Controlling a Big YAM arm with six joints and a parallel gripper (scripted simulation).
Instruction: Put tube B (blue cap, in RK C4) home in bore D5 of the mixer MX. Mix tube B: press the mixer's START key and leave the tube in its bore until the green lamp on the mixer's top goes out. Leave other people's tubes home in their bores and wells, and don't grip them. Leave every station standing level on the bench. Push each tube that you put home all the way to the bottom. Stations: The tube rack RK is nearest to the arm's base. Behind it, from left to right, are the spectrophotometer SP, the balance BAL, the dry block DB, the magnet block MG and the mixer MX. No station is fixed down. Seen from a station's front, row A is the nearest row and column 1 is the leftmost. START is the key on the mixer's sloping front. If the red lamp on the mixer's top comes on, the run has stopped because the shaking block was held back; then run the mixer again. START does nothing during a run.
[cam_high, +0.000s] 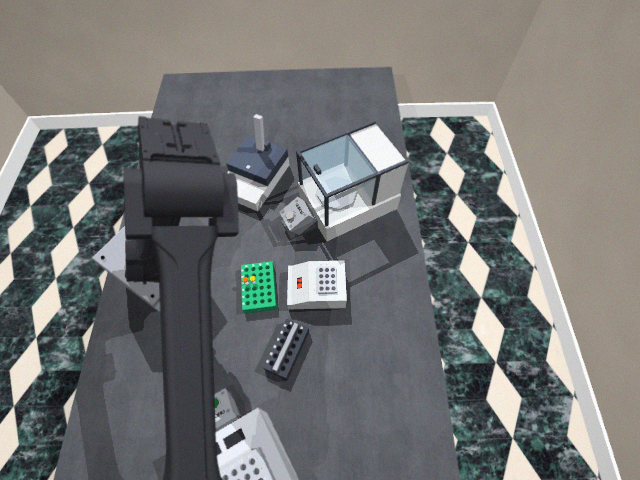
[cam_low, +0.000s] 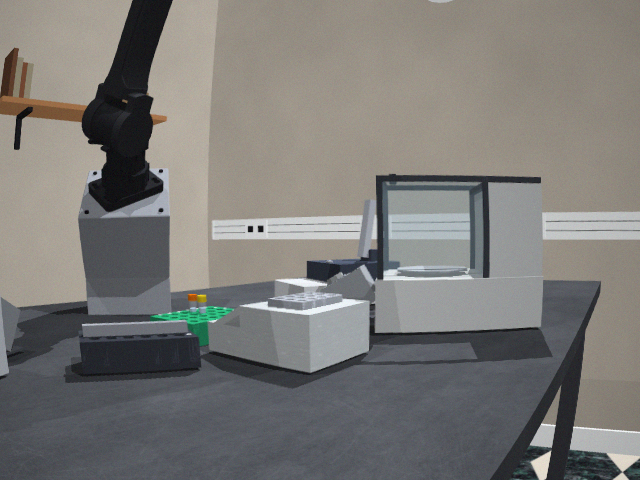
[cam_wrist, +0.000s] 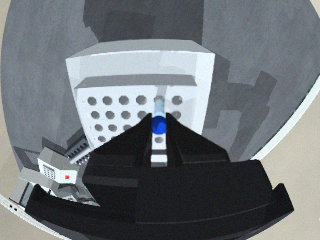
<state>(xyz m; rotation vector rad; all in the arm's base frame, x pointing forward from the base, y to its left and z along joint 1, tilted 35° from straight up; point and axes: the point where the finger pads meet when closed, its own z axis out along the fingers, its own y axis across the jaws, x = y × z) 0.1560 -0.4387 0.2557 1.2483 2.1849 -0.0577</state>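
The clear tube with the blue cap (cam_wrist: 159, 123) hangs upright, clamped in my black tool (cam_wrist: 159, 131), directly over the white mixer's grey bore block (cam_wrist: 131, 111) on the dark bench (cam_wrist: 260, 45), lined up for a straight descent.

Balance (cam_high: 385, 178): white housing, glass draft chamber (cam_low: 431, 224) with dark frame, round pan (cam_low: 433, 270) inside; far right on bench.
Spectrophotometer (cam_high: 256, 166): navy top on white base, grey upright post (cam_high: 258, 131); just left of balance.
Small grey knobbed unit (cam_high: 295, 214): tilted, between spectrophotometer and balance.
Dry block (cam_high: 316, 284): white, grey well insert, red display.
Magnet block (cam_high: 286, 349): dark, light centre bar, set askew.
Wooden wall shelf (cam_low: 46, 107) with books (cam_low: 16, 73).
Floor (cam_high: 522, 330): green marble and cream diamond tiles.
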